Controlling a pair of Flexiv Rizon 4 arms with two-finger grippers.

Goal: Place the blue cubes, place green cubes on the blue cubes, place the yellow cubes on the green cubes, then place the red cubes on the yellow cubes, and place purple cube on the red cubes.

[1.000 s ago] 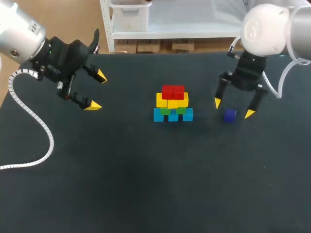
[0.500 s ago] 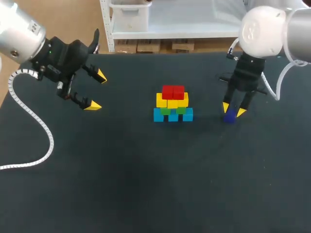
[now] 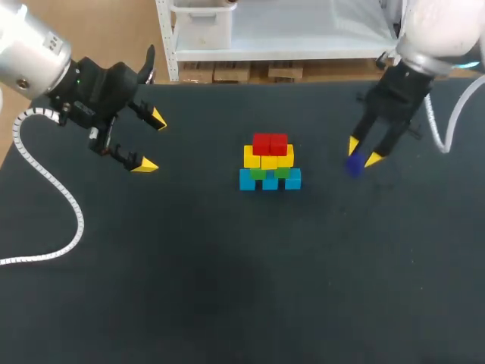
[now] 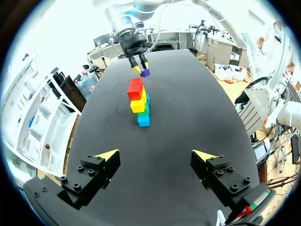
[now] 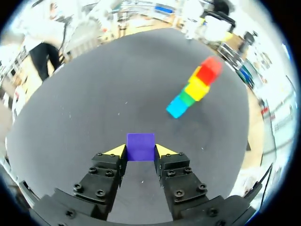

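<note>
The right gripper (image 3: 363, 152) was clamped tight on the purple cube (image 5: 140, 146), off beside the red-topped stack (image 3: 270, 163). Over on the far side, the left gripper (image 3: 151, 142) hung with its fingers spread wide, holding nothing.

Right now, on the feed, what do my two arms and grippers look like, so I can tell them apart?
The left arm is silver-grey, trailing a white ribbed hose; the right arm is glossy white and rounded, with a smooth pale cable. The left gripper and right gripper match: black bolted fingers ending in bright yellow wedge tips.
</note>
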